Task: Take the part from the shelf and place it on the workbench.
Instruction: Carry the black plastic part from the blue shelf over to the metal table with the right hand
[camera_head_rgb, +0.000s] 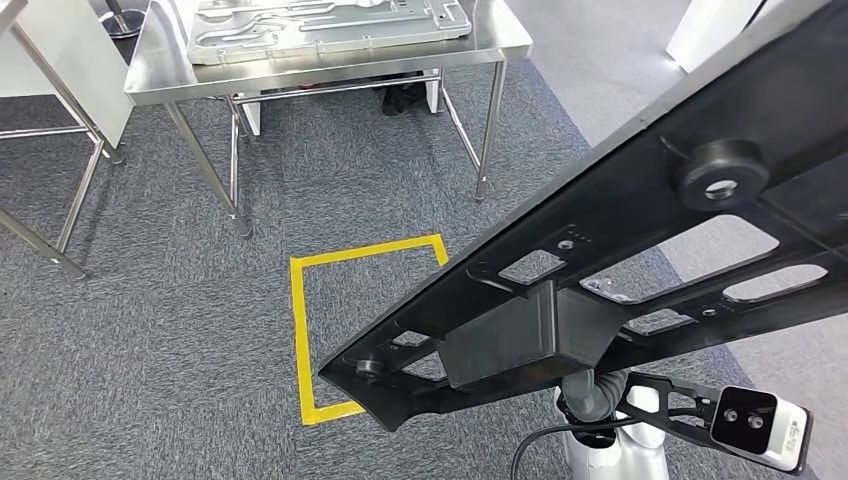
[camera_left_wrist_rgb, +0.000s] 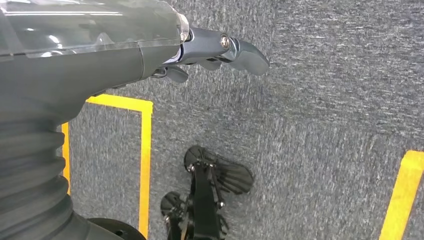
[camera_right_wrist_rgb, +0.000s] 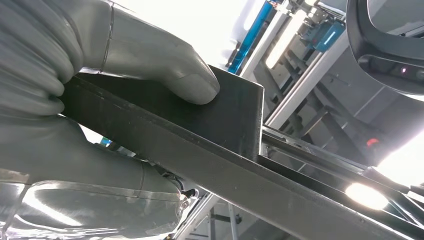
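Right wrist view: right hand (camera_right_wrist_rgb: 100, 90) fingers clamp the black part (camera_head_rgb: 620, 250); left wrist view: left hand (camera_left_wrist_rgb: 200, 50) fingers spread, holding nothing.

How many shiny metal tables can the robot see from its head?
2. The stainless steel workbench stands straight ahead, past the yellow tape square, with a grey metal panel on top. A second steel table pokes in at far left. More may be hidden.

Lighting even up top, blown out at right wrist.
Head view sharp, soft table (camera_head_rgb: 300, 70) glare. Right wrist: ceiling lights (camera_right_wrist_rgb: 367, 195) clip white, part (camera_right_wrist_rgb: 200, 145) backlit, slightly soft.
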